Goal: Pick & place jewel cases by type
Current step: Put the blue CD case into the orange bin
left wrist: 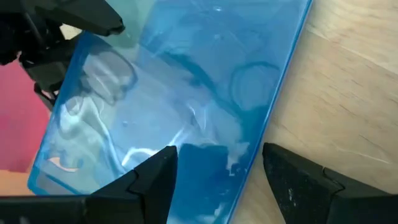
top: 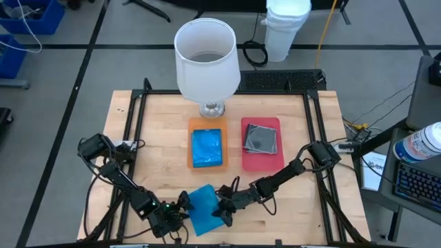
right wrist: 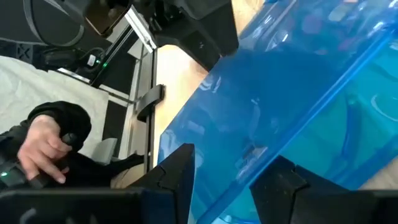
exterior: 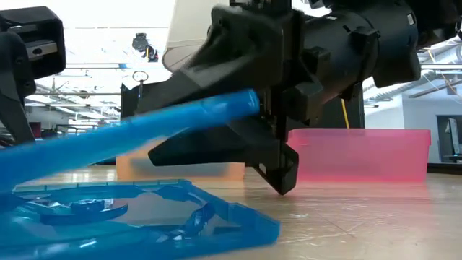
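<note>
A: Where is the blue jewel case [top: 204, 209] being worked on?

B: In the high view it sits at the bottom centre of the frame, on the wooden table [top: 324, 138], between the two grippers. In the low view it lies open: one leaf flat on the wood at lower left, the other lifted at a slant across the middle of the frame.

A: And the right gripper [top: 222, 210]?

B: It comes in from the right of the high view to the case's right edge. In the low view its fingers are closing on the raised leaf's edge near the centre of the frame.

A: The left gripper [top: 178, 210]?

B: It is at the case's left edge, lower left of centre in the high view. Its fingers stand spread in the left wrist view, with a corner of the case between them; whether they touch the plastic is hard to say from there.

A: Other cases?

B: Another blue case [top: 207, 147] lies in the orange tray [top: 191, 148] at mid-frame, and a stack of clear grey cases [top: 260, 138] lies in the red tray [top: 262, 162] just to its right. A white lamp [top: 206, 60] stands above the orange tray, top centre.
</note>
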